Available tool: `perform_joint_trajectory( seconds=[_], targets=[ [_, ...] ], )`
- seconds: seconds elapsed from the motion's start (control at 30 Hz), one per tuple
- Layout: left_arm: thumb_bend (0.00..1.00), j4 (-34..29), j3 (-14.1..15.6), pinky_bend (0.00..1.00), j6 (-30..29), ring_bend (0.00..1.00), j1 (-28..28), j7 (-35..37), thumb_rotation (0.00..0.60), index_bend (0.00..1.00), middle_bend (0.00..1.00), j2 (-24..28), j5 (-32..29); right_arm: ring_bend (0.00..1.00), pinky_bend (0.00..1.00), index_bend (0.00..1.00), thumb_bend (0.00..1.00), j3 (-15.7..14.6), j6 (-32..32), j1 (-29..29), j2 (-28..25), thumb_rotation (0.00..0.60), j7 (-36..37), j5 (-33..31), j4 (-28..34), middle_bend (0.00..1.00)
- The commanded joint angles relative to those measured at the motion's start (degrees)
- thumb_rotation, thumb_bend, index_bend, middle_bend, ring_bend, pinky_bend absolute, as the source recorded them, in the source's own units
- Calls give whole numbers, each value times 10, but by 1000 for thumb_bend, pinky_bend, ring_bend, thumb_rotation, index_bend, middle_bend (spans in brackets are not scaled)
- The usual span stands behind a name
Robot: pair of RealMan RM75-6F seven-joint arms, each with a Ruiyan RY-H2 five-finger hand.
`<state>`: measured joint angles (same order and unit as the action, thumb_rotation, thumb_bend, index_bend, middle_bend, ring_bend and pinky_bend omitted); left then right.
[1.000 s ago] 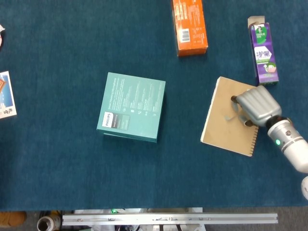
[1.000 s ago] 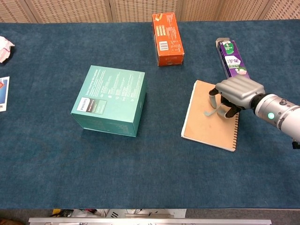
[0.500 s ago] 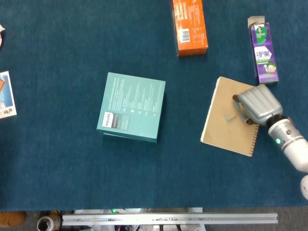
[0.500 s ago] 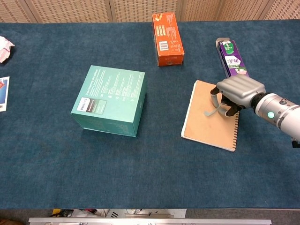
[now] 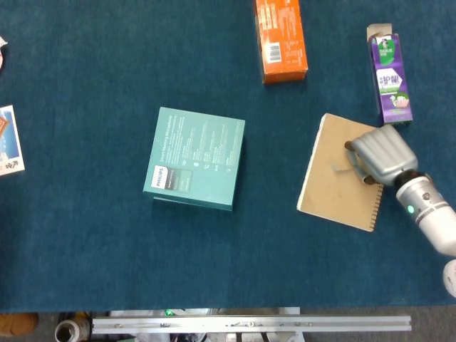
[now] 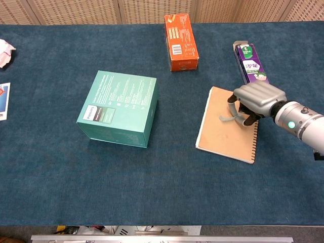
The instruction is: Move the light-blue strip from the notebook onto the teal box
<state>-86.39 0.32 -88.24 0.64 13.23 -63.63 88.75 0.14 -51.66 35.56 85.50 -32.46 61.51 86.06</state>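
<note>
A teal box [image 6: 119, 107], tan notebook [image 6: 224, 129], orange carton [image 6: 180, 35] and purple-green carton [image 6: 251, 63] lie on dark-blue cloth [image 6: 152, 177].

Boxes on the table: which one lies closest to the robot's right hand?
The purple box, just beyond the right hand at the notebook's far corner. The orange box and teal box sit further left.

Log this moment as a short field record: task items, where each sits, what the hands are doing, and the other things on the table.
strip: light-blue strip on the notebook, at the right hand's fingertips; whether it is pinched cannot be told
notebook: tan spiral notebook, flat on the table's right side
target: teal box, left of the notebook, top bare
right hand: right hand over the notebook's far right corner, fingers curled down
left hand: not in view
others: orange box; purple carton behind the notebook
</note>
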Motion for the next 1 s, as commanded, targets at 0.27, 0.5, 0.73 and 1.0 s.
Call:
perform_joint_trajectory(
  seconds=[0.27,0.5,0.73,1.0],
  targets=[
    [339,0,0,67,-2,159,-1,2,600,192,271,3,1,1000,1000,610,386,11,-20,-2,-17,600,14,12,26,962],
    [340,-8,2,68,-9,159,-3,-1,600,191,271,11,9,1000,1000,610,386,41,-39,19,-47,600,12,44,73,962],
    [340,-16,8,67,-13,159,-6,-1,600,190,271,16,17,1000,1000,610,387,75,-35,56,-49,600,-16,42,109,962],
    [340,-24,13,68,-16,159,-8,-5,600,190,271,21,25,1000,1000,610,387,92,-22,104,-15,600,-75,16,122,962]
  ],
)
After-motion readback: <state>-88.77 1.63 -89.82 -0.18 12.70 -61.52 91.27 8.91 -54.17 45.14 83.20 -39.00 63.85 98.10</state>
